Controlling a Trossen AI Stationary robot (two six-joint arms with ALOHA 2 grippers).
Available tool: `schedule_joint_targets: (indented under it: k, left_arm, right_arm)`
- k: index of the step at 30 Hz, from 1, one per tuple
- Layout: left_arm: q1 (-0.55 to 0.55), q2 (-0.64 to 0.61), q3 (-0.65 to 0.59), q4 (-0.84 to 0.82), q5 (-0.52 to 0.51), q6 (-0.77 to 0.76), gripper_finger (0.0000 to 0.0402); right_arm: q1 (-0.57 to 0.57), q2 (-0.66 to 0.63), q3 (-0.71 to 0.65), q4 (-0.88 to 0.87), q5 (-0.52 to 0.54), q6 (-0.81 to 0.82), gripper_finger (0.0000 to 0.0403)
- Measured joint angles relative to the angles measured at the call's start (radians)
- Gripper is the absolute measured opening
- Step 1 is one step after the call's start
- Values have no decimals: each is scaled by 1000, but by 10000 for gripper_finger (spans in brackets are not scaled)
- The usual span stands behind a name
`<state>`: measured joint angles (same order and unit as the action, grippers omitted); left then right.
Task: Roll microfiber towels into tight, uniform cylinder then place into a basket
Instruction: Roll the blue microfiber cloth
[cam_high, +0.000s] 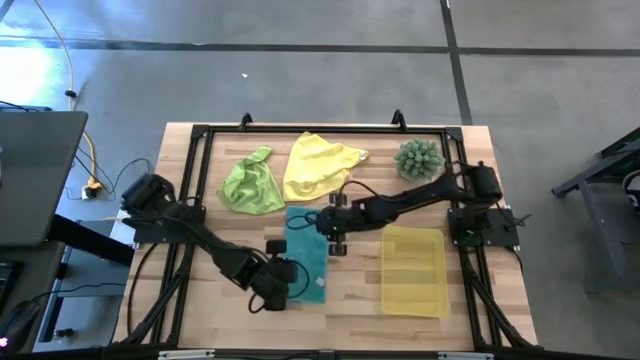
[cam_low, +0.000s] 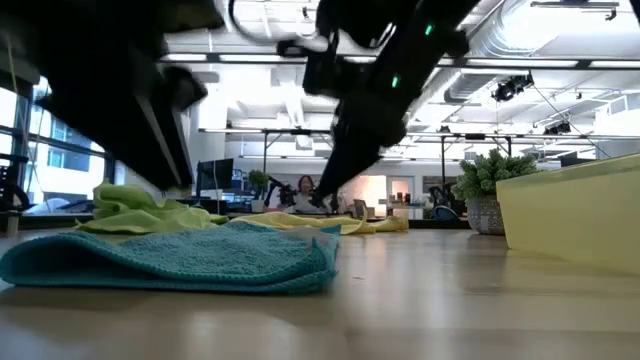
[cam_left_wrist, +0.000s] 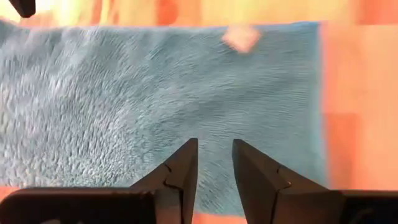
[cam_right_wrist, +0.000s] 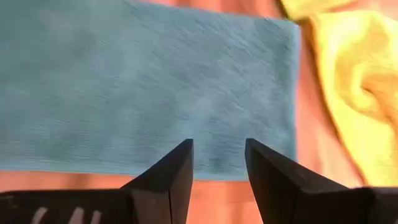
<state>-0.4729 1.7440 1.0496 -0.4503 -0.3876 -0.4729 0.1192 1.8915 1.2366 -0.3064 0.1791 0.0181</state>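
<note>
Teal towel (cam_high: 306, 256) flat, no legible label, left tool (cam_left_wrist: 214, 163) & right tool (cam_right_wrist: 219, 163) above, both slightly apart, empty.

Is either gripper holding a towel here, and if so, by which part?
Nothing is held. The left gripper and right gripper hover open at opposite ends of the flat teal towel, with empty gaps between their fingers.

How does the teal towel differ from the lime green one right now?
The teal towel lies flat as a neat folded rectangle; the lime green towel sits crumpled in a loose heap. The teal one is at the table's middle between both tools, left tool and right tool open just above it; the lime green one lies farther back, beside the yellow towel, with no tool near. Both are fuzzy cloths, unrolled and outside the basket.
</note>
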Motion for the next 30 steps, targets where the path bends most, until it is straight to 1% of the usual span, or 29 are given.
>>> schedule_joint_targets:
  k: [2,4,7,8,11,13,16,19,22,24,26,29,30]
  left_arm:
    - [-3,-25,4,-14,27,23,90]
    - [-13,-63,1,-75,50,43,90]
    - [-28,-105,3,-158,98,81,90]
    - [-36,-120,1,-193,112,84,90]
    - [-51,-168,2,-283,154,85,90]
    - [-62,-206,2,-359,168,85,90]
    - [-75,-277,3,-483,166,84,90]
    - [-79,-360,3,-573,151,84,90]
    - [-66,-437,4,-616,117,92,90]
    - [-55,-481,4,-635,88,76,90]
    - [-40,-513,4,-628,65,29,90]
    - [-33,-531,1,-605,19,-19,90]
    - [-46,-535,-14,-577,5,-9,90]
  right_arm:
    - [28,-20,0,-16,-37,34,139]
    - [66,-33,0,-31,-74,54,139]
    - [139,-49,0,-39,-92,71,139]
    - [163,-55,1,-41,-77,85,139]
    - [223,-76,2,-92,13,151,139]
    - [256,-100,3,-155,59,202,139]
    - [292,-141,38,-272,74,287,139]
    - [306,-182,106,-421,82,374,139]
    - [306,-207,177,-559,96,423,139]
    - [300,-216,207,-598,116,422,139]
    - [296,-220,211,-611,129,427,139]
    - [291,-220,172,-581,129,440,139]
    - [291,-218,147,-560,138,420,139]
